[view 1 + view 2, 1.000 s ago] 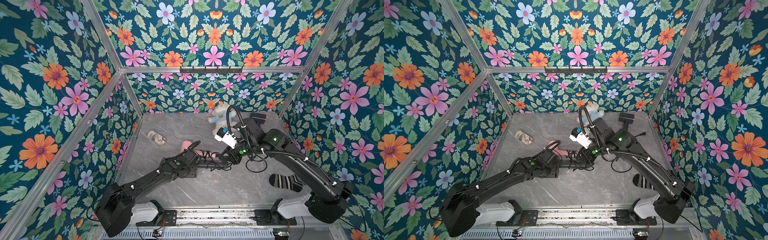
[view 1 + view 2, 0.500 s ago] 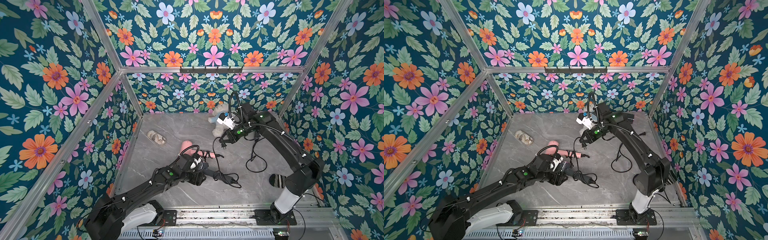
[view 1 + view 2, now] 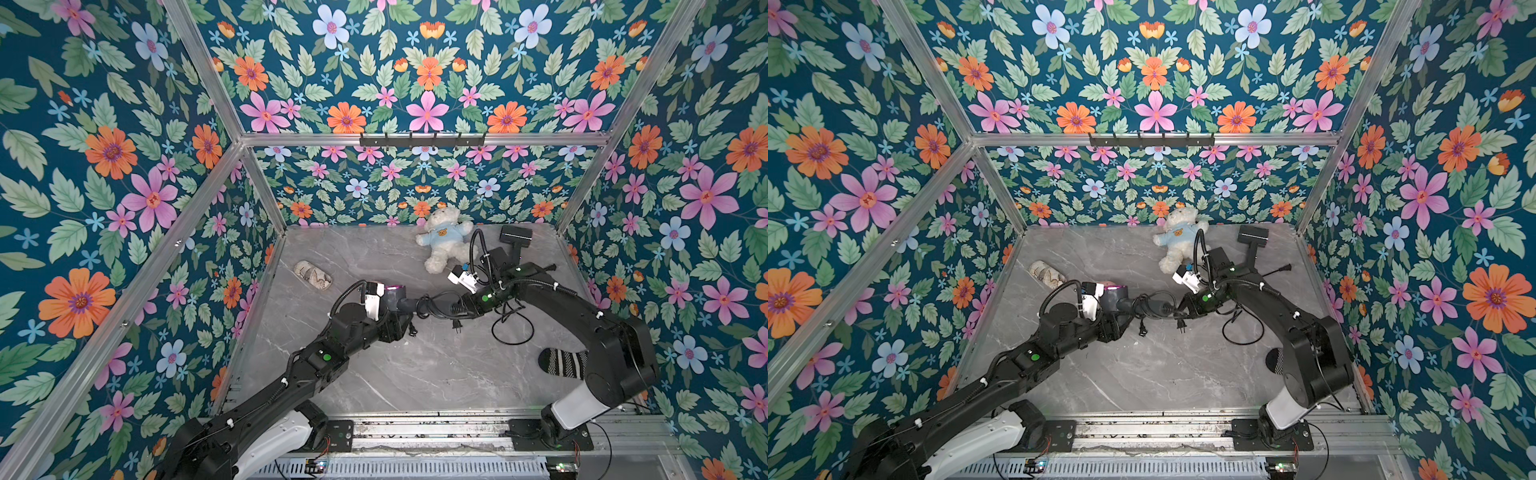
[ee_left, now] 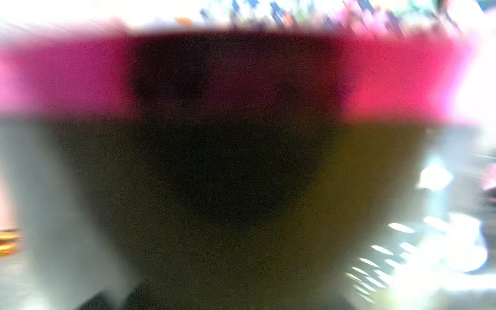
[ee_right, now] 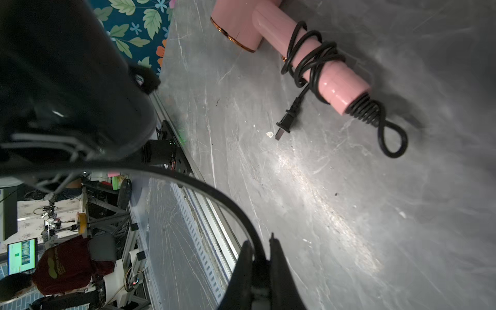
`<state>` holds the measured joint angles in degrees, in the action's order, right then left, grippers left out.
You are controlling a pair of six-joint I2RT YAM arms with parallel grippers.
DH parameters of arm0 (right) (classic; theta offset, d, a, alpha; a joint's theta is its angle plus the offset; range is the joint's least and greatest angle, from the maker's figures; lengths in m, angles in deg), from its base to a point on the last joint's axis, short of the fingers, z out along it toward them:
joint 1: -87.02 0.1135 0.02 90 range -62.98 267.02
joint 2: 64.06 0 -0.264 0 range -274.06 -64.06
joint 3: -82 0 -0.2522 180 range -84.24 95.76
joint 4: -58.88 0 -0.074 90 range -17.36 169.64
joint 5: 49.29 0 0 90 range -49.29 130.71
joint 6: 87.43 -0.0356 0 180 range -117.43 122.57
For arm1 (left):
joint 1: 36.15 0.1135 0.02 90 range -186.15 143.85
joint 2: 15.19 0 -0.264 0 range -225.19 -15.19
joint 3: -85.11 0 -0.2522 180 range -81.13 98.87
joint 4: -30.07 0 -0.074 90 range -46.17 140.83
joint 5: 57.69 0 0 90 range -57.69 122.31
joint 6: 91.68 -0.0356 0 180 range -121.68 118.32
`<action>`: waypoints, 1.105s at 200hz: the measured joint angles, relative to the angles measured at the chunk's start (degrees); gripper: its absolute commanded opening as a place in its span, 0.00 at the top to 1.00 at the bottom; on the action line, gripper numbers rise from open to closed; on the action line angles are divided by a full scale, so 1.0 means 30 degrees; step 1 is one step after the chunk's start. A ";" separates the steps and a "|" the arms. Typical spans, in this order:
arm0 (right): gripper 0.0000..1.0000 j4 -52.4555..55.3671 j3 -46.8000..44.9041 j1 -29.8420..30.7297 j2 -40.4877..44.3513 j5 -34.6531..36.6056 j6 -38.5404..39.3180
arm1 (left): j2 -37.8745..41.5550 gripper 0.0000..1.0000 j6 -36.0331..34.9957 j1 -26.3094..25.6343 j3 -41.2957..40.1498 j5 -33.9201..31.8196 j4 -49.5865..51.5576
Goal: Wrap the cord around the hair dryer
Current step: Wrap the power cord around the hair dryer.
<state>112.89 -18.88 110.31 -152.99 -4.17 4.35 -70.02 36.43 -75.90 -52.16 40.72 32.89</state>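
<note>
A dark grey hair dryer (image 3: 392,293) with a magenta rim hangs above the table's middle in both top views, my left gripper (image 3: 400,321) shut on it from below. Its blurred body (image 4: 241,161) fills the left wrist view and hides the jaws. Black cord (image 3: 434,307) coils round its handle. At the handle's end my right gripper (image 3: 459,309) is shut on the cord (image 5: 214,193), which runs between the fingertips of that gripper (image 5: 259,244). Slack cord (image 3: 512,332) loops on the table under the right arm. A plug (image 3: 457,328) dangles below the handle.
A pink hair dryer (image 5: 308,53) with its own cord wound round lies on the table, hidden in the top views. A teddy bear (image 3: 442,241) and a black brush (image 3: 515,237) lie at the back, a patterned pouch (image 3: 312,275) back left, a striped sock (image 3: 561,361) front right.
My right gripper swung out toward the teddy bear with the cord, then came back to the handle's end. The left gripper shifted the dryer slightly toward the back.
</note>
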 measured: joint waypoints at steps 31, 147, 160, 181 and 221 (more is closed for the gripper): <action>1.00 -0.2404 -0.3359 0.1035 0.2251 0.0357 -0.1829 | -0.1399 1.00 0.1807 0.0000 0.0379 -0.3818 0.0211; 1.00 -0.1858 0.0117 0.4167 0.4823 0.3832 -0.3912 | -0.9544 1.00 0.3606 -0.3891 0.7868 -1.5081 0.8284; 1.00 -0.0554 0.1872 0.4153 0.4073 0.4794 -0.2994 | -1.0010 1.00 0.2980 -0.3993 0.8043 -1.5329 0.9092; 1.00 0.1880 0.4422 0.3840 0.2550 0.5996 -0.1406 | -1.0404 1.00 0.1566 -0.4218 0.8393 -1.5344 1.0273; 1.00 0.5610 0.8255 0.3126 0.0087 0.6725 0.1858 | -0.9821 1.00 -0.2433 -0.4728 0.8131 -1.3500 1.0637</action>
<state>129.72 5.89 119.69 -152.72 16.00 9.92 -99.48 29.13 -90.08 -27.76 0.22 64.80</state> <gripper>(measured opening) 0.116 0.757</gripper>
